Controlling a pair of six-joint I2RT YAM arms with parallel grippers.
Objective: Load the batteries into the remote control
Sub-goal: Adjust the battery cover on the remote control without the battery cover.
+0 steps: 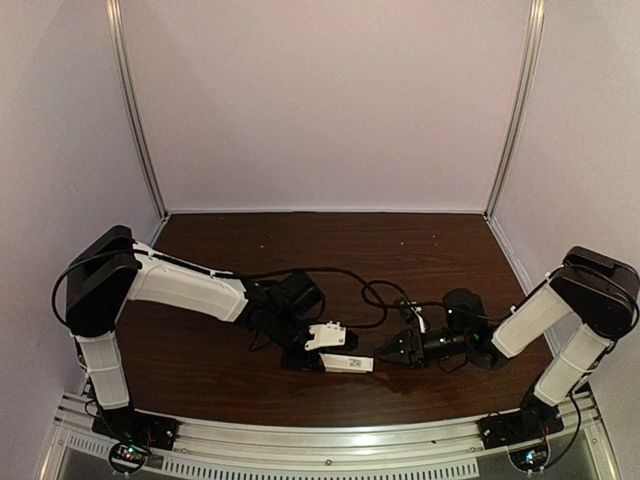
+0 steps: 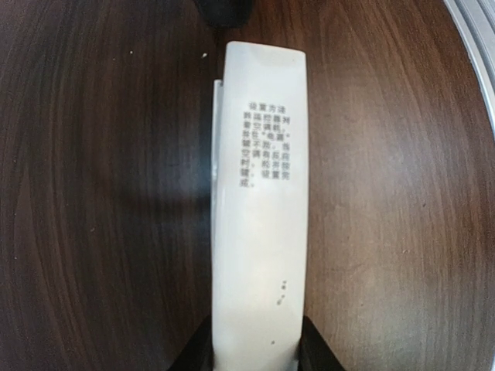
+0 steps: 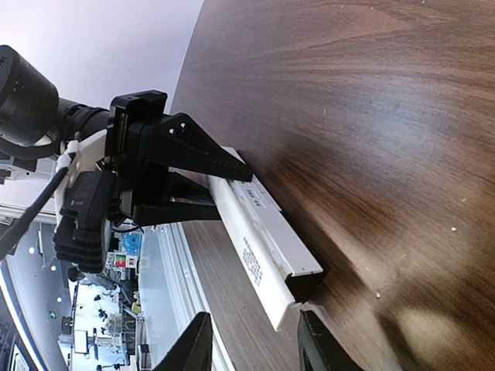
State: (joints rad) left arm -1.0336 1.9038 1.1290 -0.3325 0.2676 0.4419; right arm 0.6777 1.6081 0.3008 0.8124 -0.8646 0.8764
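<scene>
The remote control is a slim white bar near the table's front middle. My left gripper is shut on one end of it. In the left wrist view the remote runs away from my gripper, with small printed text on its face. In the right wrist view the remote shows edge-on, its dark grey end towards my right gripper. My right gripper is open, fingertips just short of that end. The batteries are out of view.
Black cables loop across the dark wooden table behind the grippers. An aluminium rail runs along the near edge and also shows in the left wrist view. Pale walls enclose the back and both sides.
</scene>
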